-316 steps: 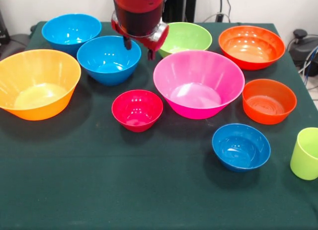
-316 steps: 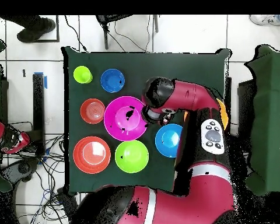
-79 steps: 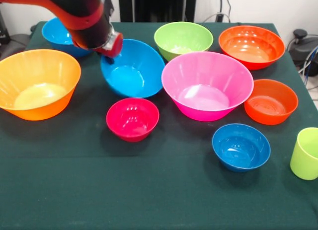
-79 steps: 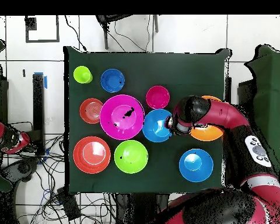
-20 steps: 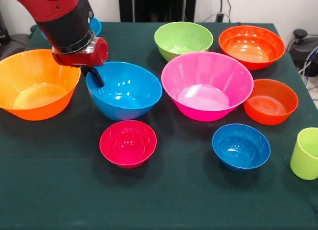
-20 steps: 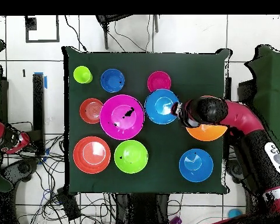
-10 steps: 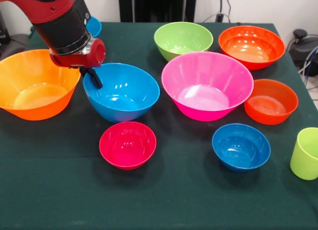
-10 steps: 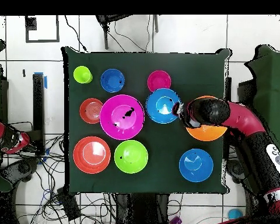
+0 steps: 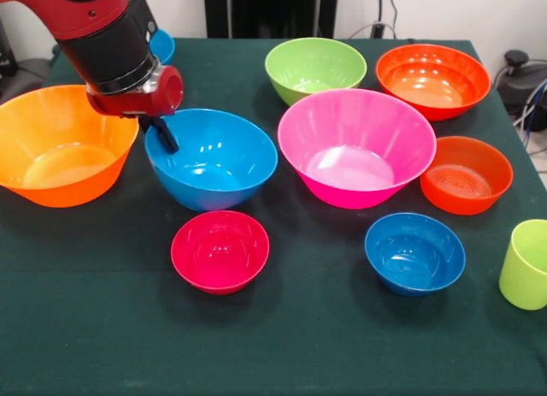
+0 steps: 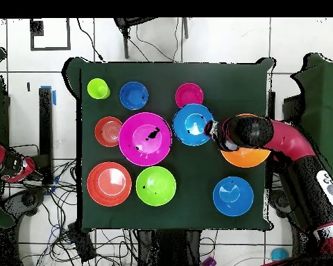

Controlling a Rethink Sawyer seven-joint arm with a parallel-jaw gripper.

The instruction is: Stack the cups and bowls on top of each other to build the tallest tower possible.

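The hand (image 9: 160, 132) pinches the left rim of the medium blue bowl (image 9: 214, 161), which sits on the desk (image 9: 282, 345) between the orange bowl (image 9: 60, 144) and pink bowl (image 9: 355, 144); light, stiff and glossy, it probably slips unless gripped at the rim.

The medium blue bowl (image 9: 211, 159), which 15.8 s ago stood at upper left of the front view beside the other blue bowl, now sits lower, at left of centre, between the orange bowl (image 9: 61, 143) and the pink bowl (image 9: 356, 145). Four seconds ago it was tilted; now it is upright. The gripper (image 9: 159, 132) has moved from top centre to that bowl's left rim. The crimson bowl (image 9: 220, 250) has shifted lower and leftward. The pink bowl has shifted slightly right.
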